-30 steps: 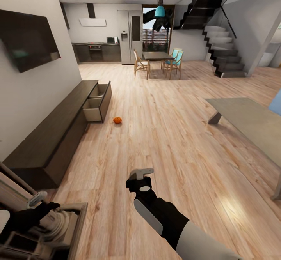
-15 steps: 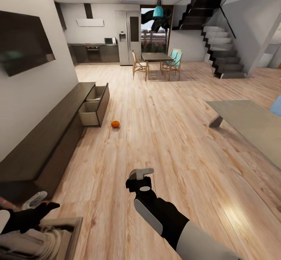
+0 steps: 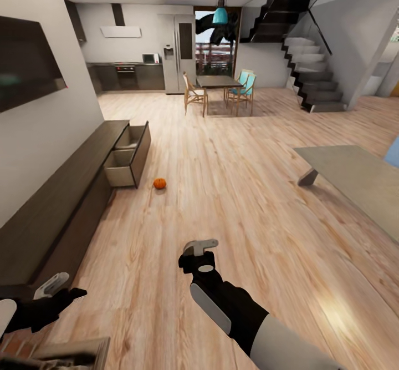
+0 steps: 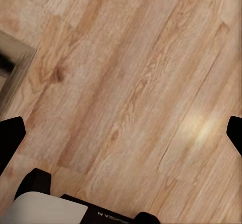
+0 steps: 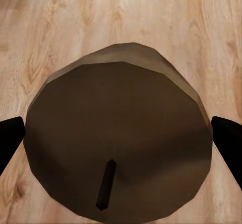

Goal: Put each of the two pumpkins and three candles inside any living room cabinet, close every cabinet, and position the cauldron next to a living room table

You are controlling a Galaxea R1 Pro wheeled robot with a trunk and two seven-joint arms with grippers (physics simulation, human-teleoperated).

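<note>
One orange pumpkin [image 3: 159, 183] lies on the wooden floor just right of the cabinet [image 3: 61, 203], a long dark unit along the left wall. Two of its drawers [image 3: 124, 162] stand pulled out, showing beige insides. The grey table [image 3: 354, 173] is at the right. My right gripper [image 3: 198, 249] hangs low in the middle. In the right wrist view its fingers [image 5: 229, 151] press both sides of a round brownish candle [image 5: 118, 128] with a dark wick. My left gripper [image 3: 52, 288] is open over bare floor, its fingertips [image 4: 11, 136] wide apart. The cauldron is out of view.
A dark TV [image 3: 25, 65] hangs on the left wall above the cabinet. Far back are a dining table with chairs [image 3: 219, 84], a fridge [image 3: 177, 54] and kitchen units. A staircase [image 3: 316, 76] rises at the back right. Wide wooden floor lies between cabinet and table.
The whole view has shifted as the camera moved, so cabinet and pumpkin sit lower and further left. Both arms hold the same pose.
</note>
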